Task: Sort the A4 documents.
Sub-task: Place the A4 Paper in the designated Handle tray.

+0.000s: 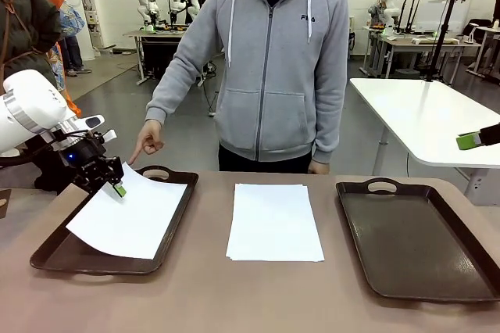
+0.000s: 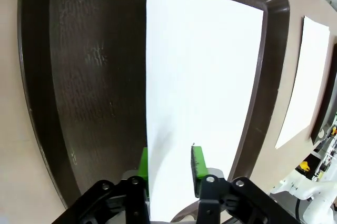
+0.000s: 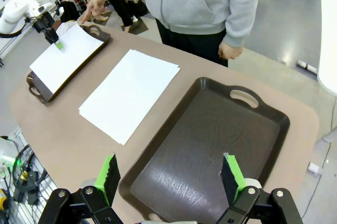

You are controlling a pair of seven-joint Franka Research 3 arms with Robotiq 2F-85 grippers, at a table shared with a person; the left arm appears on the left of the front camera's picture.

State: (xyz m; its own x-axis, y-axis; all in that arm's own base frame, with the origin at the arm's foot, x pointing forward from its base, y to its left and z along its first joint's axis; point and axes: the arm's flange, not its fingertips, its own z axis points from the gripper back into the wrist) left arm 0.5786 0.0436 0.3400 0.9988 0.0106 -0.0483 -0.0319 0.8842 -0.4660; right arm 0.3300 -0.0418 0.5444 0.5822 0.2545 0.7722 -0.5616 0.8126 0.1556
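Between pads of part-open left hand, A4 document lies ungripped on brown tray. Right hand wide open, empty.

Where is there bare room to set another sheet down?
The right tray is bare. Bare tabletop runs between the paper stack and that tray, and along the near edge. Crowded: the left tray, with a sheet, the left gripper and the person's hand.
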